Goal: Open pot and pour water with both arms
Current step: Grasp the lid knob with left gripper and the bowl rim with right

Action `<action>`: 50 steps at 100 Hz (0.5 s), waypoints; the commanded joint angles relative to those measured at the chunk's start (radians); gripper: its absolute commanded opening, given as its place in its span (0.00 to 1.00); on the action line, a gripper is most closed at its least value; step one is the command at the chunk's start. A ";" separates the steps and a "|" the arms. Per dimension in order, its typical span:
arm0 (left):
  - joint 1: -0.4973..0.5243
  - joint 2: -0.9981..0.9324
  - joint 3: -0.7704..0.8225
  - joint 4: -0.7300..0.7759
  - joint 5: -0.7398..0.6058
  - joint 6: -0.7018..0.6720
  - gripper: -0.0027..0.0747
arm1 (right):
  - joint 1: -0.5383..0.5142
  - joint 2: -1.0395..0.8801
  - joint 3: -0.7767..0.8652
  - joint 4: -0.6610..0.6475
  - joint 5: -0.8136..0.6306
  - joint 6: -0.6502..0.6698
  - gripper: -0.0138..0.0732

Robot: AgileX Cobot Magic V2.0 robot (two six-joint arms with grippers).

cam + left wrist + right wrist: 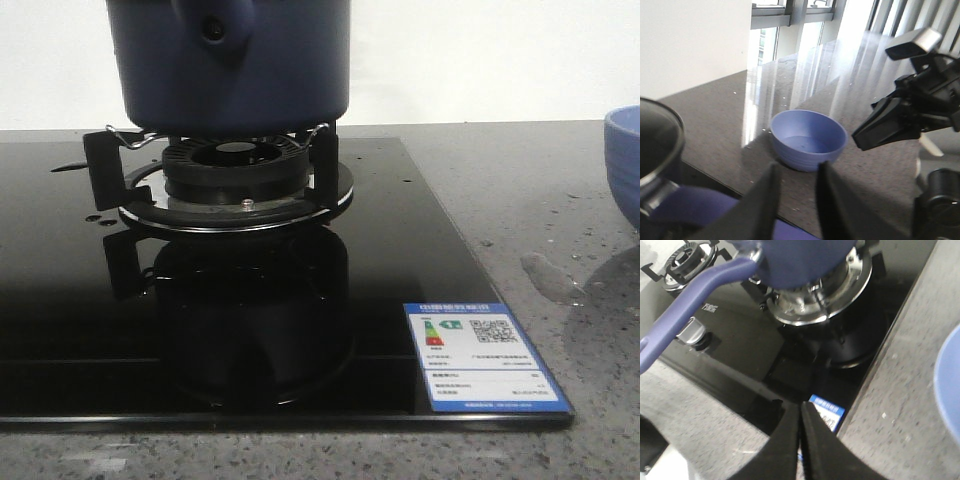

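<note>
- Nearest in the front view, we see the blue energy label (486,357) stuck on the near right corner of the black glass hob (400,250), which lies on the speckled grey worktop (500,190).
- Behind it, the pot (228,62) sits on the burner's pan supports (215,170); its handle stub with the small hole faces us, and its dark mirror image shows in the glass below.
- At the right edge of that view, the lighter blue bowl (622,160) stands on the worktop, well apart from the pot.
- In the right wrist view, our right hand (800,440) hangs above the hob's near edge with its fingers pressed almost together, holding nothing; the pot's long handle (690,300) reaches out beside it.
- In the left wrist view, our left hand (796,200) has its 2 fingers slightly parted, nothing between them, with the bowl (808,140) beyond them.
</note>
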 commanded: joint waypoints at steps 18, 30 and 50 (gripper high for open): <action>-0.007 0.102 -0.108 -0.019 -0.163 0.134 0.65 | 0.002 0.010 -0.034 0.062 -0.085 -0.080 0.74; 0.018 0.148 -0.140 -0.034 -0.162 0.229 0.63 | 0.002 0.010 -0.034 0.062 -0.103 -0.080 0.80; 0.187 0.253 -0.235 -0.167 0.084 0.374 0.63 | 0.002 0.010 -0.034 0.062 -0.140 -0.080 0.80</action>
